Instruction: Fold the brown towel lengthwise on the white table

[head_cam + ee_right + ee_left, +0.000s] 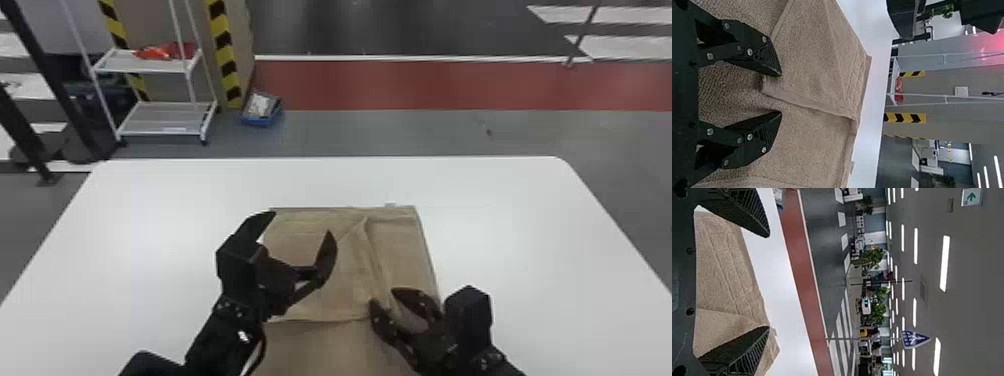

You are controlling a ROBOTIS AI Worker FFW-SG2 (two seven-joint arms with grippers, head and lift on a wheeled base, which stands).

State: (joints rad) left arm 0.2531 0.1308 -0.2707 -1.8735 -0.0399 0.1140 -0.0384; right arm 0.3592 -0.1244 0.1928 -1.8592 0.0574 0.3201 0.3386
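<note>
On the white table point(150, 225), you had the brown towel point(400, 240) lying near the middle, running toward the near side, with a hem across it and raised creases toward its right. Your left gripper point(301, 222) was at the towel's left side, its jaws spread wide with nothing between them. Your right gripper point(382, 295) was at the towel's right side, lower down in the head view, its jaws parted more narrowly, not clamped on the cloth.
</note>
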